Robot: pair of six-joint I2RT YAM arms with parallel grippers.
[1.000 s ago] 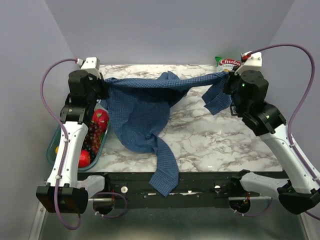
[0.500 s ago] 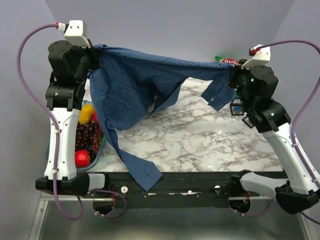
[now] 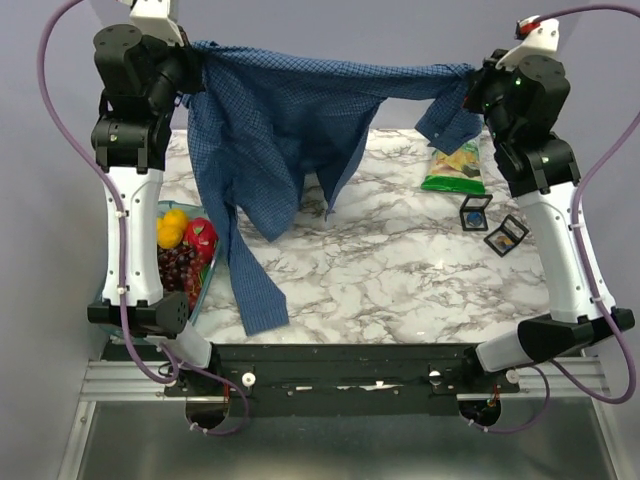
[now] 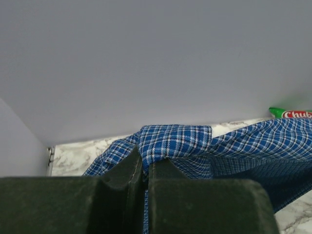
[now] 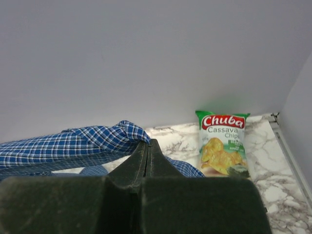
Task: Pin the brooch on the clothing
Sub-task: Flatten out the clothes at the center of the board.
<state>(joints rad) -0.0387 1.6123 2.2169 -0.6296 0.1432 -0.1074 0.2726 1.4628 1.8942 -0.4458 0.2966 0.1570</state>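
Observation:
The clothing, a blue checked shirt, hangs stretched in the air between my two raised grippers, with a sleeve trailing down to the table's front left. My left gripper is shut on one end of it, and the left wrist view shows the checked cloth bunched over the closed fingertips. My right gripper is shut on the other end, where the fabric leaves the pinched tips to the left. Two small dark square pieces lie at the right of the table. I cannot tell whether either is the brooch.
A green bag of cassava chips lies at the back right of the marble table. A tray of fruit sits at the left edge, partly behind the hanging sleeve. Grey walls close in the back and sides.
Both arms have risen and lifted the shirt off the table, stretching it between them. Most of the chips bag and both dark square pieces in full now show.

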